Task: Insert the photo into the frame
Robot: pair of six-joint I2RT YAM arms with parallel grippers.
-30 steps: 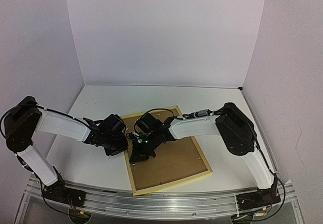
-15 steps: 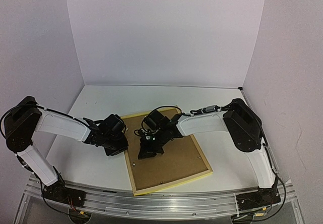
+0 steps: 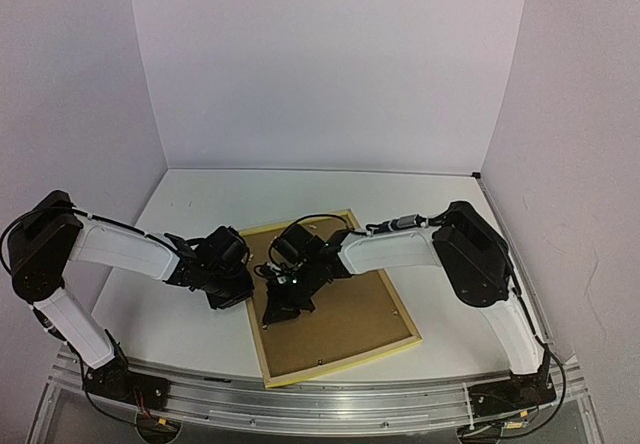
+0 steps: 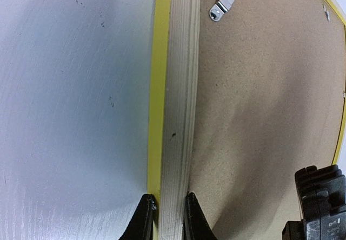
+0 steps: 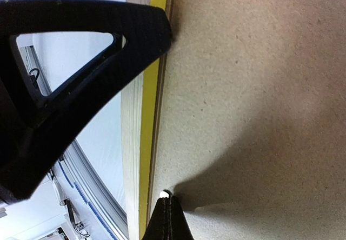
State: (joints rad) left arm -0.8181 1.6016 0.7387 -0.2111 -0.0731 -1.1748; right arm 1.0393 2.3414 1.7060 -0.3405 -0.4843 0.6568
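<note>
The frame lies face down at the table's near middle, pale wood up, with a brown backing board filling it. The photo is hidden. My left gripper is shut on the frame's left rail, one finger on the yellow outer edge and one on the inner side. My right gripper is shut, holding nothing. Its joined tips rest on the backing board just inside the yellow rail, beside a tiny white speck.
A small metal clip sits on the backing board near the left rail. The left gripper's black finger looms close beside the right one. White walls enclose the table on three sides, and a metal rail runs along its near edge.
The right gripper shifted a little right along the board, then came back left toward the rail, staying shut. The left gripper and the frame have not moved.
</note>
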